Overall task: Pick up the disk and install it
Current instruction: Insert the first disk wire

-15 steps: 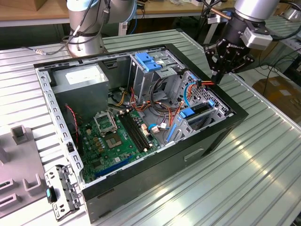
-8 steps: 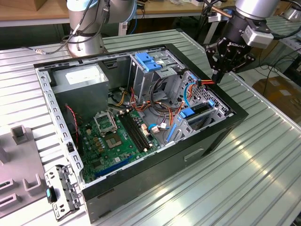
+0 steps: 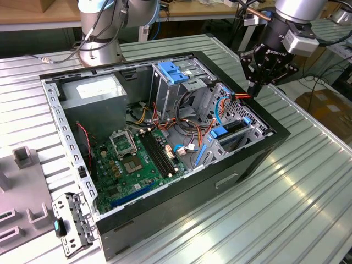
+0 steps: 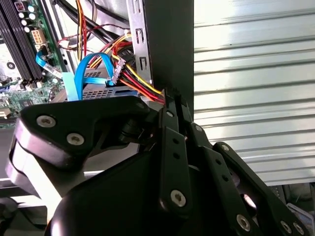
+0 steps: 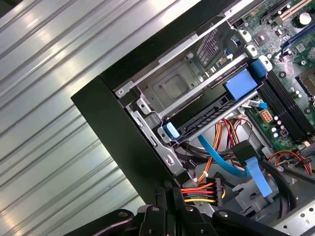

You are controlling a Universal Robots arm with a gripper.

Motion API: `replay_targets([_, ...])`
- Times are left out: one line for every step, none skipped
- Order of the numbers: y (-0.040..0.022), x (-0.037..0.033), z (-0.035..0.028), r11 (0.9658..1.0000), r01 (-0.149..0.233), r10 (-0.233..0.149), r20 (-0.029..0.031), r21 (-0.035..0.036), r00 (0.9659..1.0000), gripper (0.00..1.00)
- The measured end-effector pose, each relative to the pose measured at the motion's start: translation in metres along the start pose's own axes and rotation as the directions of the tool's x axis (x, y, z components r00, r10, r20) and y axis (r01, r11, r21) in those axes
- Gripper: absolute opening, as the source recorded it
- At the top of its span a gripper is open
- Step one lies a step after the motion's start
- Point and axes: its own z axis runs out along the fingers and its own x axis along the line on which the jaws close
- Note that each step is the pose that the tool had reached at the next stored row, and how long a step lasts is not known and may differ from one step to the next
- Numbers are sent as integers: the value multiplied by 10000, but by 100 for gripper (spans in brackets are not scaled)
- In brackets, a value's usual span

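Observation:
The disk point(image 5: 209, 117) sits slotted on edge in the drive cage at the corner of the open computer case point(image 3: 242, 165), its blue side rails point(image 5: 240, 82) showing at both ends. In the exterior view the disk point(image 3: 231, 129) lies in the cage just below my gripper point(image 3: 254, 91). The gripper point(image 5: 172, 195) hovers over the case's rim, beside the cage. Its fingers point(image 4: 170, 105) are shut on the end of a power cable point(image 5: 202, 191) with red, yellow and black wires. A blue flat data cable point(image 5: 221, 162) loops below the disk.
A grey power-supply box point(image 3: 96, 93) fills the case's far corner on the exterior view's left. A light-blue bracket point(image 3: 173, 71) stands at the back, the motherboard point(image 3: 135, 159) lies on the floor. The ribbed metal table point(image 3: 308, 209) surrounds the case. Grey fixtures point(image 3: 25, 157) sit left.

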Motion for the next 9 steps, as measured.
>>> replay_targets([5,-7,0,9999,-150,150,2,-7,9999,16])
replay_targets([13,-19,-1,9998,-184,184,2,-10,9998,16])
replay_targets([26,-35,0,9998,-187,187,3,-10,9998,16])
replay_targets([34,-46,0,9998,-187,187,3,-9,9998,16])
replay_targets([43,-56,0,9998,-186,186,3,-10,9998,16])
replay_targets([55,-73,0,9998,-186,186,3,-9,9998,16])
replay_targets([63,-83,0,9998,-186,186,3,-9,9998,16])
replay_targets([71,-94,-1,9998,-187,187,3,-9,9998,16])
replay_targets([79,-104,-1,9998,-187,187,3,-9,9998,16])
